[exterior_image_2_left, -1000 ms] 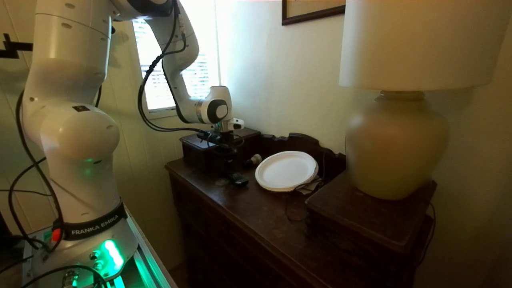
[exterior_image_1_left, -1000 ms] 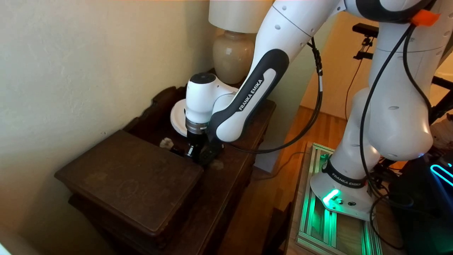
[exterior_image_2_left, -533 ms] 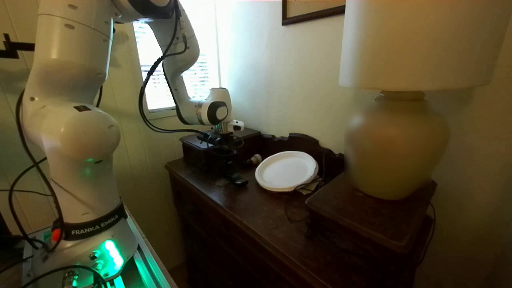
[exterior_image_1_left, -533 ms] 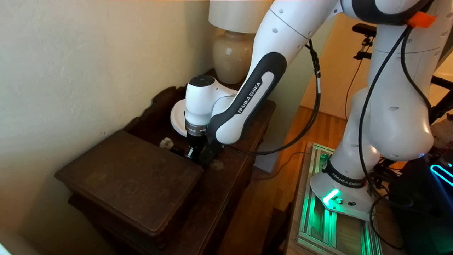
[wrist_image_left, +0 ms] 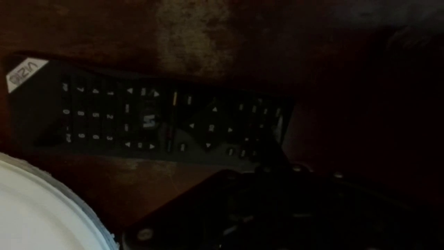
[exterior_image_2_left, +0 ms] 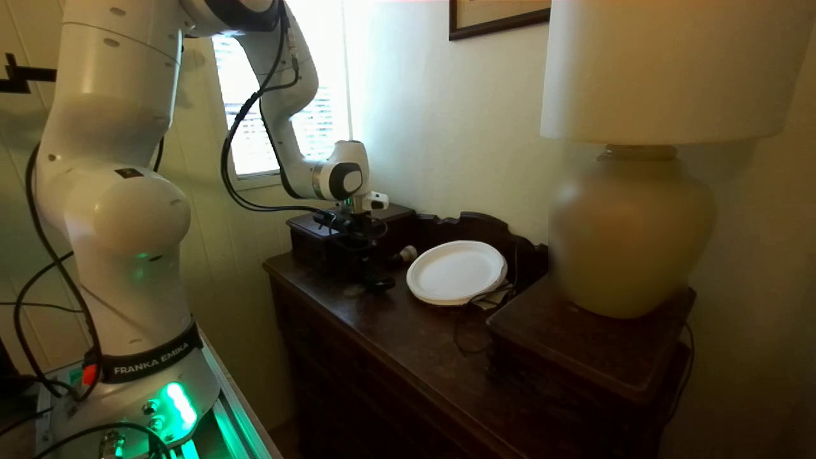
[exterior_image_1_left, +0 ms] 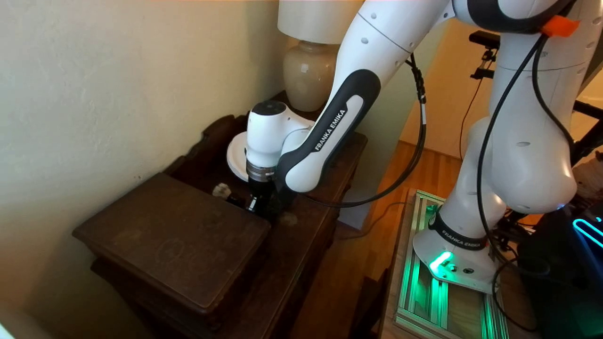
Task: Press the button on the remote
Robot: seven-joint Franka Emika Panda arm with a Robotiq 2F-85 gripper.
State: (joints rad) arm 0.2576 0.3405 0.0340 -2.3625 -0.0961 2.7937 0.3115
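The remote [wrist_image_left: 149, 114] is a slim black handset with white-marked buttons and a white VIZIO corner. It lies on the dark dresser top and spans the wrist view's left and middle. In an exterior view the end of the remote [exterior_image_2_left: 380, 284] shows as a small dark shape below the gripper [exterior_image_2_left: 368, 262]. My gripper points down; in the wrist view its dark fingers [wrist_image_left: 269, 149] come together and overlap the remote's right end. They look shut with nothing between them. Darkness hides the exact contact and which button lies under the tip.
A white plate [exterior_image_2_left: 456, 274] lies near the remote; its rim [wrist_image_left: 74, 201] shows in the wrist view. A small pale knob-like object [exterior_image_1_left: 221, 190] is behind the gripper. A raised wooden box [exterior_image_1_left: 174, 235] stands close beside the gripper. A lamp [exterior_image_2_left: 631, 242] stands on another box.
The arm and gripper have sunk slightly. In the exterior views the remote's visible end has turned darker and shifted slightly, as if tilted.
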